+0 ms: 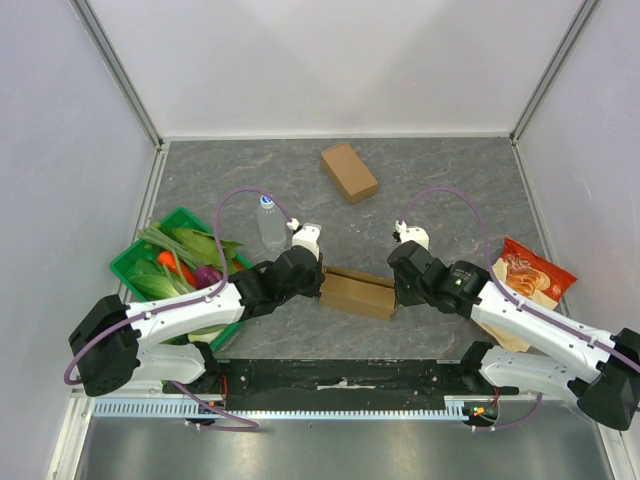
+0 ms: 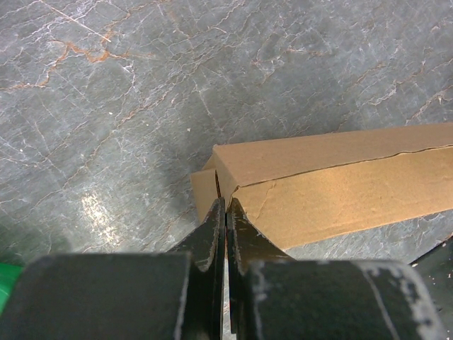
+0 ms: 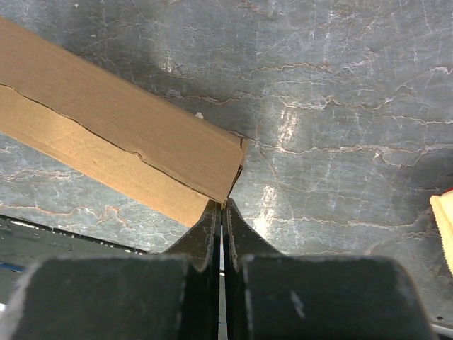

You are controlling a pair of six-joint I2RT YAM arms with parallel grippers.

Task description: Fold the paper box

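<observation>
The left tool (image 2: pixel 225 210) and right tool (image 3: pixel 221 210), both closed, meet opposite ends of the cardboard box (image 1: pixel 358 292); an uneven push could buckle or skid it.

The right fingers (image 3: pixel 207 234) are pressed together, tips touching the paper box (image 3: pixel 127 142) at its end corner. From there the box stretches up-left across the grey tabletop (image 3: pixel 340 106).

— What has been counted?
— Two paper boxes are noted: a near box (image 1: pixel 357 292) and a far box (image 1: pixel 349 172).
— And besides?
— One bottle (image 1: pixel 270 222), one green basket (image 1: pixel 128 252) and one snack bag (image 1: pixel 528 275) are seen.
</observation>
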